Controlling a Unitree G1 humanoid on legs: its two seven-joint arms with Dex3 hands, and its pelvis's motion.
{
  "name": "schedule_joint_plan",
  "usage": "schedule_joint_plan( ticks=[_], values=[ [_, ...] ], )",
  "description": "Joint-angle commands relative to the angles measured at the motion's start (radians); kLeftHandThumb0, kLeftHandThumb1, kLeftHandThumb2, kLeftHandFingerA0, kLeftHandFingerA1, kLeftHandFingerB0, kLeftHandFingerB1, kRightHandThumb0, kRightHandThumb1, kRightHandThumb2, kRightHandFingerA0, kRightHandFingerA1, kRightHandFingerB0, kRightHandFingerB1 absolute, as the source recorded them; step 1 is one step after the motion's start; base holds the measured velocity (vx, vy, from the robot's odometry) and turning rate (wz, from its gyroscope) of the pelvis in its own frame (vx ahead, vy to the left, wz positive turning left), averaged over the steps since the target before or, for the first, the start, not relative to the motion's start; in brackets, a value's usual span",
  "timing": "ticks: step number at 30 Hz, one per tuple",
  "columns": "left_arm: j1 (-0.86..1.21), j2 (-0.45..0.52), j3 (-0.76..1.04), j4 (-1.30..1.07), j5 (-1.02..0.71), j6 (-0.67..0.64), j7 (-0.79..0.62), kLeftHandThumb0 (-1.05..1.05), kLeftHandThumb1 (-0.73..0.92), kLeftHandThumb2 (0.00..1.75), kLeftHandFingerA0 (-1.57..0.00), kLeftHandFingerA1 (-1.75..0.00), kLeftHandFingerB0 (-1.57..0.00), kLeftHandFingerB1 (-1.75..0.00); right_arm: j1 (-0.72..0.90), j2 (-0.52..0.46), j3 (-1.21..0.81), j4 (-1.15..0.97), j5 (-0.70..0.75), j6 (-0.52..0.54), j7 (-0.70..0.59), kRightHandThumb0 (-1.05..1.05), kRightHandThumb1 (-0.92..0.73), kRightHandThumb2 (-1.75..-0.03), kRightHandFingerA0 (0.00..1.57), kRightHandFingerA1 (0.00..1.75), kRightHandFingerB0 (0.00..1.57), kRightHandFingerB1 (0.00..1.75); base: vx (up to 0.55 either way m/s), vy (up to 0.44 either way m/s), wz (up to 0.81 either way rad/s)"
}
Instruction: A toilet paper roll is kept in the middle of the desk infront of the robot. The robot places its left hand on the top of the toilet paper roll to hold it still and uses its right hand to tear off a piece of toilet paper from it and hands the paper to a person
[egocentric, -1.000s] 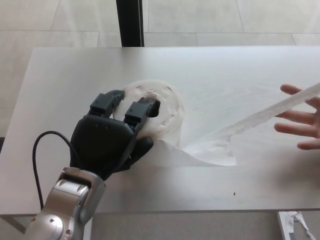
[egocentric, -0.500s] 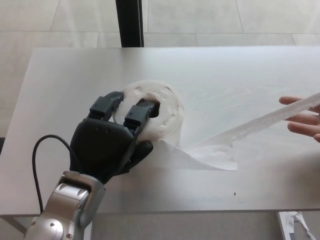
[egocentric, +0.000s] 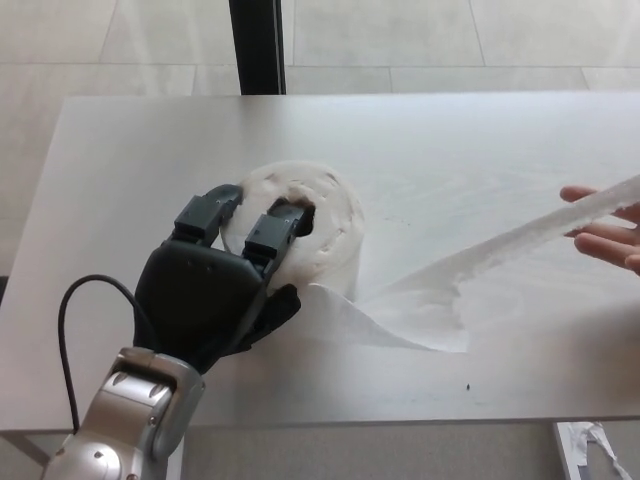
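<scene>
The toilet paper roll (egocentric: 310, 225) is seen upright near the middle of the desk (egocentric: 150, 160), core hole upward, its top face crumpled. The left hand (egocentric: 225, 285) is laid over the roll's near-left top, one finger hooked into the core hole, the other at the roll's outer left edge and the thumb set against the side wall; it is pressed down on the roll rather than spread free. The right hand is not in view. A loose tail of paper (egocentric: 410, 310) is spread on the desk at the roll's right and is drawn out as a taut strip (egocentric: 540, 228) toward a person's hand (egocentric: 605, 225) at the right edge. The paper is judged light, soft and easily torn; the roll light and compressible, likely to skid unless pinned from above. The strip is best taken near the roll, where it is widest.
</scene>
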Motion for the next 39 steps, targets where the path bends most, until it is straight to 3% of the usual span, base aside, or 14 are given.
schedule_joint_plan(
  ticks=[1,3,7,11,18,19,20,22,23,24,31,32,33,39],
  values=[
    [0.152,0.052,-0.052,0.129,-0.053,-0.015,-0.158,-0.61,0.84,0.65,-0.34,-0.51,-0.41,-0.41,-0.168,-0.189,0.042,0.125,-0.041,-0.058,-0.022,-0.24,-0.63,-1.02,0.86,1.75,0.75,1.61,0.0,0.0,0.0],
    [0.148,0.054,-0.044,0.131,-0.057,-0.028,-0.136,-0.67,0.7,1.05,-0.29,-0.59,-0.37,-0.56,-0.148,-0.227,0.026,0.146,-0.019,-0.064,-0.024,-0.21,-0.59,-1.04,0.95,1.75,0.71,1.68,0.0,0.0,0.0],
    [0.147,0.036,-0.046,0.13,-0.053,-0.015,-0.134,-0.61,0.85,0.65,-0.32,-0.52,-0.4,-0.41,-0.052,-0.215,0.018,0.171,-0.003,-0.135,-0.068,-0.26,-0.62,-1.02,0.99,1.75,0.84,1.58,0.0,0.0,0.0],
    [0.144,0.025,-0.036,0.094,-0.071,0.001,-0.175,-0.65,0.69,1.03,-0.27,-0.59,-0.36,-0.56,0.105,-0.079,0.037,0.051,-0.007,-0.13,-0.104,-0.15,-0.59,-0.97,0.9,1.74,0.83,1.49,0.0,0.0,-0.02],
    [0.146,0.023,-0.019,0.077,-0.066,0.036,-0.21,-0.61,0.85,0.65,-0.33,-0.5,-0.38,-0.4,0.158,0.103,0.133,-0.045,-0.067,-0.132,-0.146,-0.14,-0.49,-1.0,0.88,1.74,0.78,1.58,0.0,0.0,0.0],
    [0.146,0.034,-0.001,0.083,-0.078,0.023,-0.191,-0.66,0.69,1.04,-0.3,-0.59,-0.34,-0.54,0.171,0.169,0.209,-0.055,-0.112,-0.168,-0.144,-0.14,-0.55,-0.93,0.88,1.75,0.78,1.56,0.0,0.0,0.0],
    [0.14,0.039,0.004,0.088,-0.078,0.02,-0.192,-0.67,0.7,1.04,-0.3,-0.59,-0.35,-0.55,0.171,0.195,0.242,-0.05,-0.13,-0.182,-0.146,-0.18,-0.47,-1.05,1.2,1.37,1.0,1.25,0.0,0.0,0.0],
    [0.138,0.045,0.016,0.086,-0.086,0.019,-0.197,-0.61,0.85,0.65,-0.33,-0.51,-0.4,-0.41,0.183,0.258,0.293,-0.061,-0.134,-0.216,-0.129,-0.17,-0.58,-0.98,0.9,1.75,0.77,1.57,0.0,0.0,0.0],
    [0.139,0.051,0.022,0.088,-0.089,0.011,-0.187,-0.67,0.7,1.05,-0.3,-0.59,-0.36,-0.55,0.195,0.3,0.325,-0.082,-0.142,-0.218,-0.122,-0.19,-0.56,-1.03,0.89,1.75,0.77,1.6,0.0,0.0,0.0],
    [0.139,0.053,0.025,0.088,-0.09,0.007,-0.185,-0.61,0.85,0.65,-0.34,-0.53,-0.4,-0.42,0.206,0.332,0.349,-0.1,-0.147,-0.213,-0.118,-0.3,-0.54,-1.08,1.21,1.37,1.04,1.27,0.0,0.0,0.0],
    [0.138,0.049,0.037,0.077,-0.091,0.01,-0.189,-0.61,0.84,0.65,-0.33,-0.54,-0.4,-0.42,0.248,0.46,0.501,-0.115,-0.234,-0.157,-0.116,-0.15,-0.53,-1.03,0.88,1.75,0.76,1.59,0.0,0.0,0.0],
    [0.136,0.05,0.038,0.078,-0.09,0.01,-0.19,-0.62,0.84,0.65,-0.33,-0.53,-0.4,-0.42,0.244,0.474,0.521,-0.092,-0.249,-0.172,-0.142,-0.2,-0.46,-1.06,1.2,1.37,1.02,1.26,0.0,0.0,0.0],
    [0.135,0.049,0.04,0.077,-0.09,0.011,-0.187,-0.61,0.84,0.65,-0.33,-0.53,-0.4,-0.42,0.247,0.486,0.538,-0.077,-0.254,-0.18,-0.146,-0.15,-0.52,-0.99,0.91,1.75,0.73,1.6,0.0,0.0,0.0],
    [0.143,0.054,0.051,0.071,-0.099,0.006,-0.177,-0.61,0.83,0.65,-0.34,-0.54,-0.41,-0.42,0.282,0.522,0.621,-0.014,-0.285,-0.2,-0.16,-0.15,-0.53,-0.99,0.91,1.75,0.69,1.68,0.0,0.0,0.0]
  ],
)
